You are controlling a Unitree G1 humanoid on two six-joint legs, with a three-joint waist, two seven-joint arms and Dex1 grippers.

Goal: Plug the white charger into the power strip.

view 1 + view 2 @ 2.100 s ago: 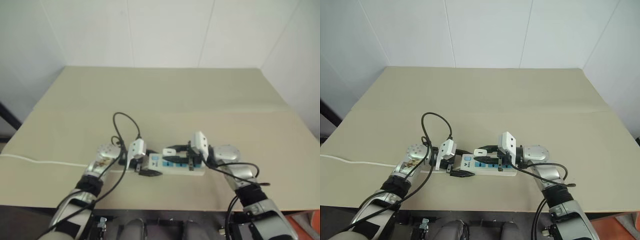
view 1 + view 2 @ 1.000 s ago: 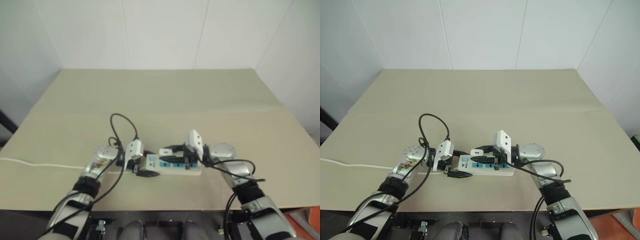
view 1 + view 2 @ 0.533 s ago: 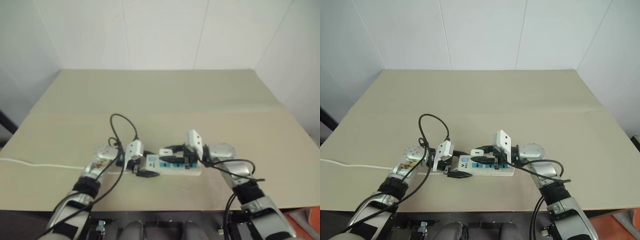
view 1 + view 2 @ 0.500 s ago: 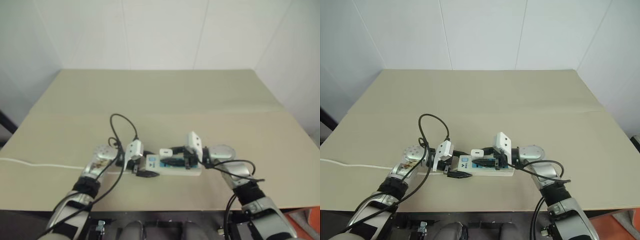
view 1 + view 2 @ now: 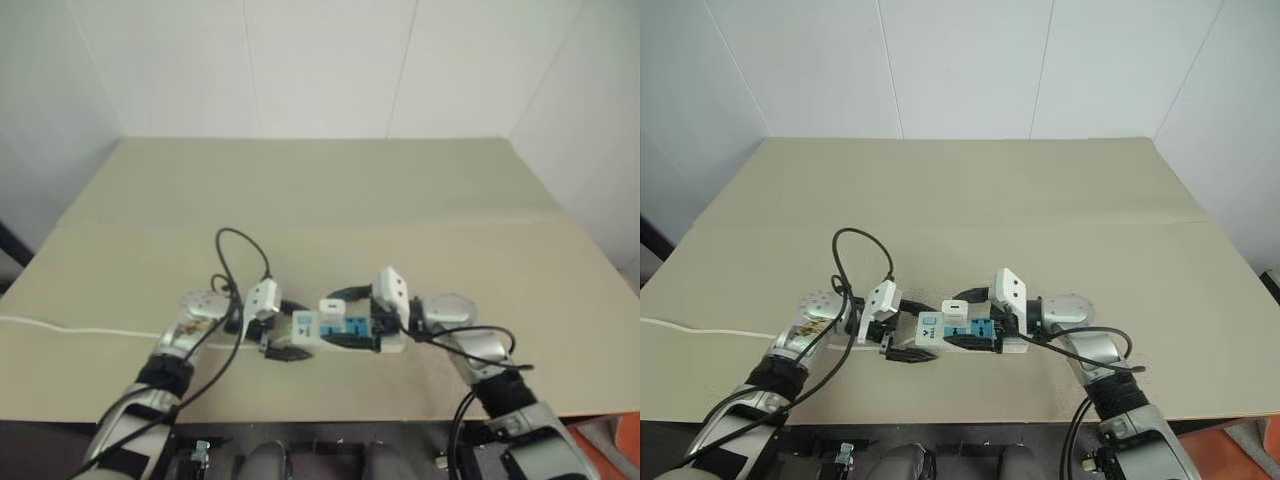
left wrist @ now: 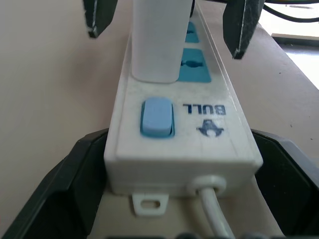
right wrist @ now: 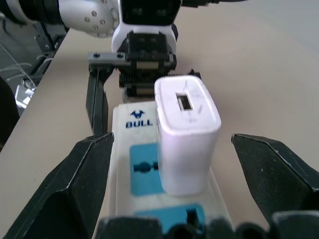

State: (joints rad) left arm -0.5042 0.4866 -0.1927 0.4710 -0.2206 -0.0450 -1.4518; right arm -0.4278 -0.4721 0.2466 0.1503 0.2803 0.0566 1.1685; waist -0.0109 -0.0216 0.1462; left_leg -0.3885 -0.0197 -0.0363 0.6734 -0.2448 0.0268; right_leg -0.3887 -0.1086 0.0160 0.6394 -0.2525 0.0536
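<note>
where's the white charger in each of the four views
Left eye view: white charger stands on the power strip, low centre, between the two grippers.
Right eye view: same spot, low centre.
Left wrist view: top centre, upright just beyond the blue switch.
Right wrist view: centre, its port facing up.
Shared landmark: the blue switch beside the charger at the strip's cord end.

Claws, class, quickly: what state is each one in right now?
Left claw: open, fingers either side of the power strip's switch end, gripping nothing.
Right claw: open, fingers wide of the white charger, which stands in the strip.
</note>
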